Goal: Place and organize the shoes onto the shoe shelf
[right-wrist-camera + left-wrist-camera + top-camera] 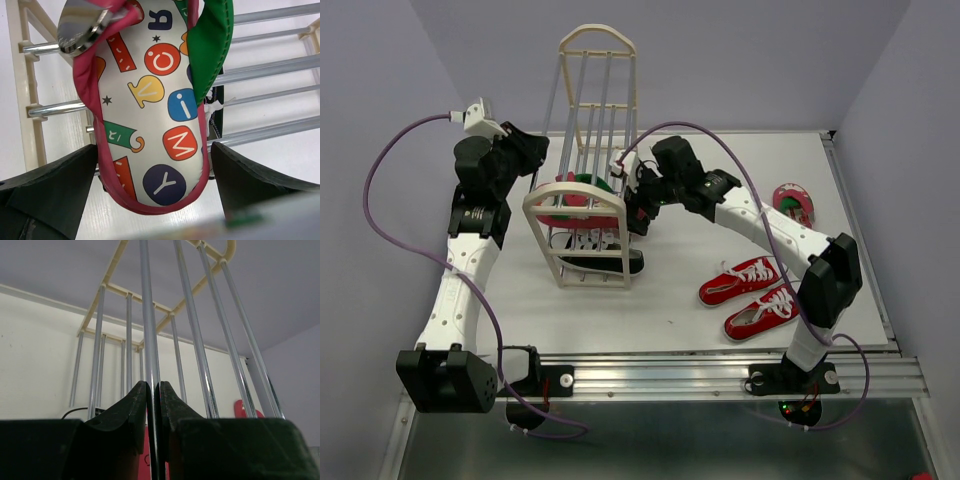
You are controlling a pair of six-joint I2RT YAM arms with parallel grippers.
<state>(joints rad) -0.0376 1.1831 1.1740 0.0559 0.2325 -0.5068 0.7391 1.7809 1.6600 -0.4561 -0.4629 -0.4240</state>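
Note:
The shoe shelf (590, 130) stands on the table's left part. My left gripper (153, 390) is shut on one of its silver rods (150, 315), at the shelf's left side (542, 160). A flip-flop (155, 95) with a pink rim, green strap and printed letters lies on an upper tier's rods. My right gripper (154, 147) is open around its heel, with a small gap on the right side. The black sneakers (600, 258) sit on the bottom tier. Two red sneakers (750, 295) lie on the table at the right. The other flip-flop (792, 200) lies far right.
The right arm (770, 225) reaches across the table from its base to the shelf's right side, passing above the red sneakers. The left arm (470, 230) stands along the table's left edge. A metal rail (720, 370) runs along the near edge.

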